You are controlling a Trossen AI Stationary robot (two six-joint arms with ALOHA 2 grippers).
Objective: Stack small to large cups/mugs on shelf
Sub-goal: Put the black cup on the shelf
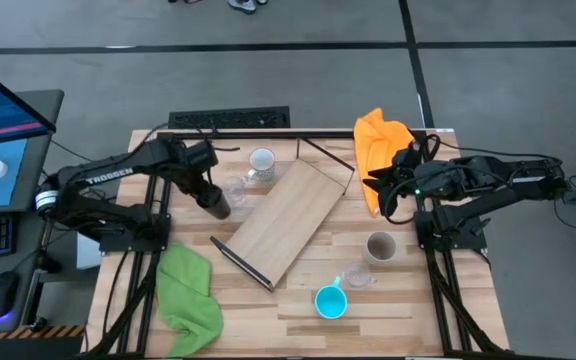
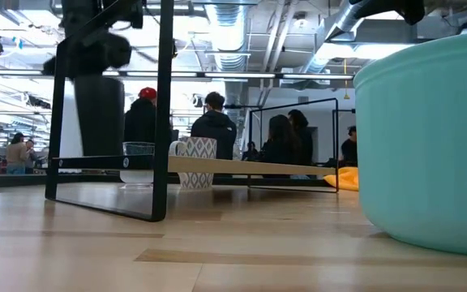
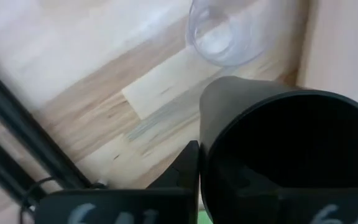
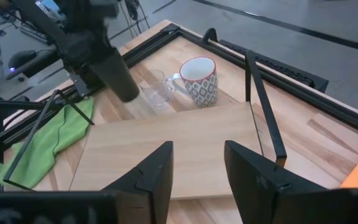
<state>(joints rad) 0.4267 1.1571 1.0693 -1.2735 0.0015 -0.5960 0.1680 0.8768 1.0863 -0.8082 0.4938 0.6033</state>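
My left gripper (image 1: pixel 206 192) is shut on a black cup (image 1: pixel 215 205) at the table's left, by the shelf's left side. A clear glass (image 1: pixel 235 188) and a patterned white mug (image 1: pixel 261 163) stand just beyond it. The light-wood shelf (image 1: pixel 288 222) lies slantwise mid-table on its dark metal frame (image 2: pixel 160 113). A beige-grey cup (image 1: pixel 381 246), a second clear glass (image 1: pixel 358 275) and a blue mug (image 1: pixel 330 301) stand at the near right. My right gripper (image 4: pixel 197 174) is open and empty to the right of the shelf. My left gripper holds the black cup at its rim end (image 3: pixel 207 155), coming from above. One finger (image 3: pixel 185 171) lies against the outside of the wall; the other is hidden by the cup. The cup (image 4: pixel 120 74) hangs tilted below the fingers, its base beside the clear glass (image 4: pixel 154 93).
An orange cloth (image 1: pixel 380 148) lies at the far right under my right arm, and a green cloth (image 1: pixel 190 295) at the near left. A dark frame rail (image 1: pixel 298 135) runs along the table's far edge. People show in the room behind (image 2: pixel 213 122).
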